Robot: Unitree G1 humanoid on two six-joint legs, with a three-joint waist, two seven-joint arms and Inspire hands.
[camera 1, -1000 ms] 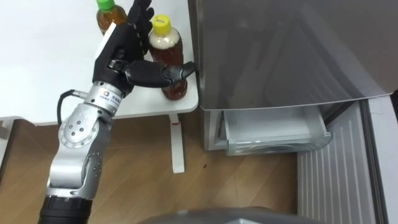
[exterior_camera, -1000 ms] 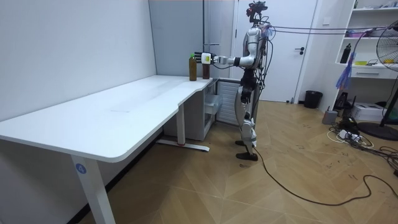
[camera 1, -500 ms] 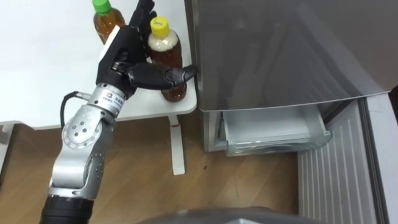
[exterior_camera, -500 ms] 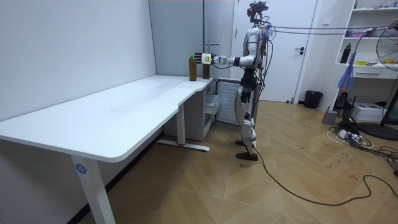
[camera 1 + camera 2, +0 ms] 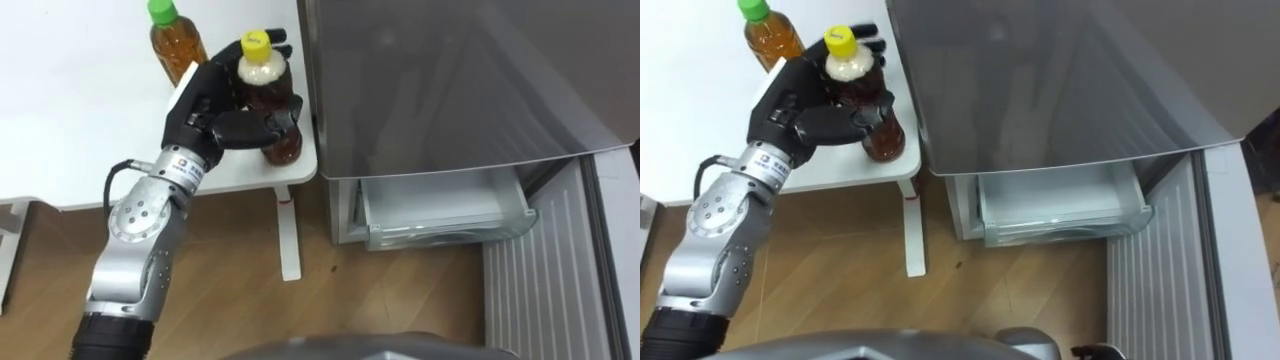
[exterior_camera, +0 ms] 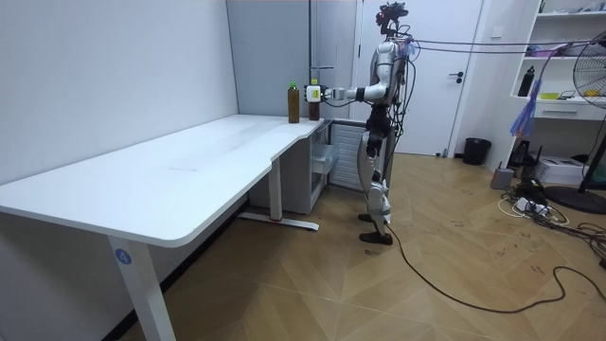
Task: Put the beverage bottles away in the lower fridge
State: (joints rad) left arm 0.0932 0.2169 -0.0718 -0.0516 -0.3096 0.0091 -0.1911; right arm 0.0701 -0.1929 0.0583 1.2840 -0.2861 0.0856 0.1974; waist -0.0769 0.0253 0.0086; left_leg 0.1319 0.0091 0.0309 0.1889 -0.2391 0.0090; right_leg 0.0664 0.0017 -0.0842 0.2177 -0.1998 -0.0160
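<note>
My left hand [image 5: 215, 110] is closing its fingers [image 5: 245, 124] round the yellow-capped bottle [image 5: 262, 68] at the table [image 5: 80, 120] corner, eleven o'clock. The green-capped bottle [image 5: 172, 45] stands just beyond. The lower fridge drawer [image 5: 440, 210] is open at four o'clock, and both drinks are yet to go in.

We are closing our matt black left hand round a glossy clear-plastic bottle [image 5: 272, 90]; right of it, a satin grey-metal fridge [image 5: 450, 80].

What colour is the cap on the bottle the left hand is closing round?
Yellow cap on the bottle, clearest in left eye view.
</note>
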